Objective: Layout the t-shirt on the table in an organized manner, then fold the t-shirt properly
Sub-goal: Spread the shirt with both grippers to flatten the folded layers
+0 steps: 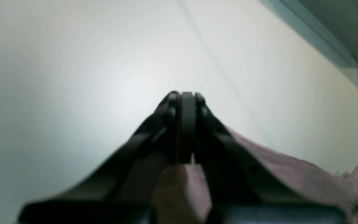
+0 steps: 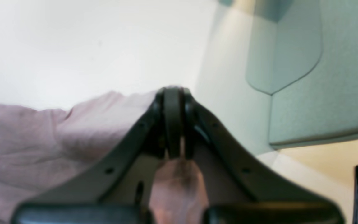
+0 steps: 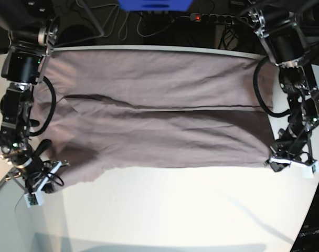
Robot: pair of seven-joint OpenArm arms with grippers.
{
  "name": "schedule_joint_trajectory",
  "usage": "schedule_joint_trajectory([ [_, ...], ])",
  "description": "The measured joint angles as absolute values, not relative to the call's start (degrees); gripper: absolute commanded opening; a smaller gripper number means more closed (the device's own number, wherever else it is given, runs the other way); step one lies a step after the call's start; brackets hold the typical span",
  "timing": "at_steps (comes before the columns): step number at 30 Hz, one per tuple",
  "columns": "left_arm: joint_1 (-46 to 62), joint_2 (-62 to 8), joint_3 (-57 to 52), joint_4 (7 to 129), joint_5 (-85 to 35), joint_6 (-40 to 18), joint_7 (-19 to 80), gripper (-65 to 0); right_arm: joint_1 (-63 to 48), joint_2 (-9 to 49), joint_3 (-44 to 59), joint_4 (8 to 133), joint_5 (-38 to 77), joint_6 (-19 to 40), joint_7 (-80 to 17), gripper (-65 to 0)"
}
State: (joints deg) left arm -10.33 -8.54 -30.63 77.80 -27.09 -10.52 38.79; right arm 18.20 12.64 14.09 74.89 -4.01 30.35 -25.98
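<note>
Fingers of the left gripper [image 1: 186, 130] are pressed together on a fold of the t-shirt [image 3: 154, 105], with mauve cloth visible between and below them in the left wrist view. Fingers of the right gripper [image 2: 174, 124] are likewise clamped on the t-shirt's fabric, a bunched tuck of cloth showing just behind the closed tips.

In the base view the t-shirt lies spread wide across the far half of the white desk [image 3: 175, 210]. Its far edge runs close to the far rim of the desk. Its near edge forms a roughly straight line across the middle of the surface. A long crease runs across the cloth from side to side, and the portion near the right gripper is more wrinkled and dips lower toward the viewer.

The left gripper [image 3: 290, 160] sits at the near corner of the cloth on that view's right. The right gripper [image 3: 41, 181] sits at the near corner on that view's left. Both arms are held above the desk at the cloth's outer edges.

A power strip [image 3: 217, 18] with cables lies beyond the far rim.
</note>
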Motion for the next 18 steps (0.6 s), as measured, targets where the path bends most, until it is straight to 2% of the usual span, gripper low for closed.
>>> schedule_joint_trajectory([
  [4, -11.7, -8.5, -30.7, 74.7, -27.1, -10.5, 38.8, -64.9, 18.4, 12.4, 18.4, 74.9, -3.8, 30.8, -26.0, -65.0],
  [9, -12.9, -8.4, -30.6, 71.4, -27.5, -10.5, 38.7, -64.9, 18.4, 12.5, 18.7, 74.9, -4.0, 30.9, -26.2, -65.0],
  [18, -12.8, -8.4, -30.7, 71.6, -27.5, -10.5, 38.6, -64.9, 15.2, 12.4, 21.6, 77.5, -4.1, 33.2, -26.4, -65.0],
])
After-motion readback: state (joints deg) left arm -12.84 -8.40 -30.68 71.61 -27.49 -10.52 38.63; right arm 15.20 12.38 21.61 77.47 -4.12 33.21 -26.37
